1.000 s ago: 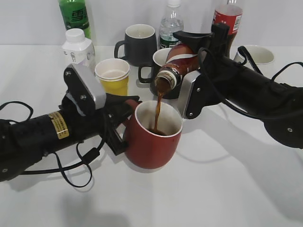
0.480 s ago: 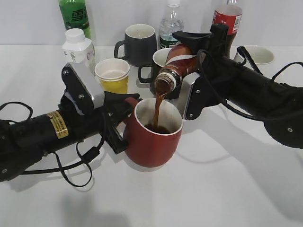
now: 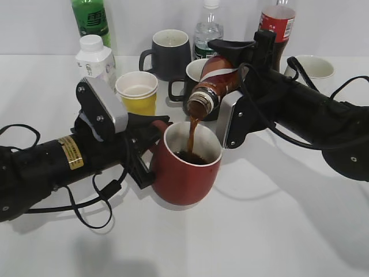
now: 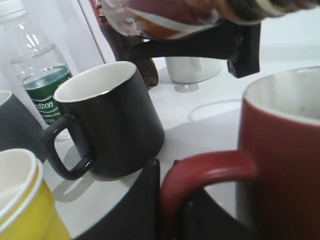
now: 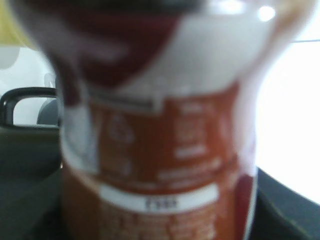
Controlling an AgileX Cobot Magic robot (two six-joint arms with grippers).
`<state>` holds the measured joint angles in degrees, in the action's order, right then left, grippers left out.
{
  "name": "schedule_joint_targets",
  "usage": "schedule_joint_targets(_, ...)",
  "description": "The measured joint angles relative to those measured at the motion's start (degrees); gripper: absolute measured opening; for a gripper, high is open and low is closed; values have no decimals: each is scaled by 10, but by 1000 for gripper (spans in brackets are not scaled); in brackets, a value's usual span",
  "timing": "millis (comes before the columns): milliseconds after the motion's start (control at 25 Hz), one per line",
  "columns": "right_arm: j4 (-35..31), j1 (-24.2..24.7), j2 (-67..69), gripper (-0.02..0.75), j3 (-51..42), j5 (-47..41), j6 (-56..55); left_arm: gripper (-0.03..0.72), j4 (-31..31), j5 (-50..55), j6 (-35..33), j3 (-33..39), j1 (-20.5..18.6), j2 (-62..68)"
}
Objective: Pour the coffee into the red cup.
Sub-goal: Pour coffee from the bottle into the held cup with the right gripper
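White tabletop [image 3: 277, 231] fills the exterior view, with a pale wall across the top of the frame. At center, the red cup [image 3: 187, 170] is held tilted above the table, brown liquid pooled in its white interior. The left gripper [image 3: 151, 151] comes in from the lower left and pinches the cup's loop handle [image 4: 200, 172]; in the left wrist view the dark fingers [image 4: 145, 200] sit on either side of the handle, their tips cut off by the bottom edge.

Above and right of the cup, the right gripper [image 3: 242, 63] is clamped around the coffee bottle [image 3: 216, 81], which is tilted with its mouth down over the rim. A thin brown stream of coffee [image 3: 192, 134] falls from the mouth into the cup. The right wrist view is almost wholly filled by the blurred bottle label [image 5: 160, 150], so the finger pads cannot be made out there.

Behind, along the upper part of the frame, stand a yellow paper cup [image 3: 137, 92], a white bottle [image 3: 95, 57], a green bottle [image 3: 91, 20] cut off at the top, a grey mug [image 3: 167, 53], a clear water bottle [image 3: 207, 32], a black mug [image 3: 196, 86] partly hidden by the coffee bottle, a red-labelled cola bottle [image 3: 278, 20] and a white cup [image 3: 311, 68] behind the right arm. The lower right of the table lies open.
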<state>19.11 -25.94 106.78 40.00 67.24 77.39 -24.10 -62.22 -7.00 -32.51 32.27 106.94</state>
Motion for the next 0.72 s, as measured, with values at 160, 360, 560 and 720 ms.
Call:
schedule_joint_targets(160, 1, 0, 0, 503, 0, 0, 13, 45, 0, 0, 0, 0, 0, 0)
schedule_joint_targets(360, 1, 0, 0, 503, 0, 0, 16, 45, 0, 0, 0, 0, 0, 0)
schedule_joint_targets(560, 2, 0, 0, 503, 0, 0, 20, 45, 0, 0, 0, 0, 0, 0)
schedule_joint_targets(720, 2, 0, 0, 503, 0, 1, 25, 45, 0, 0, 0, 0, 0, 0)
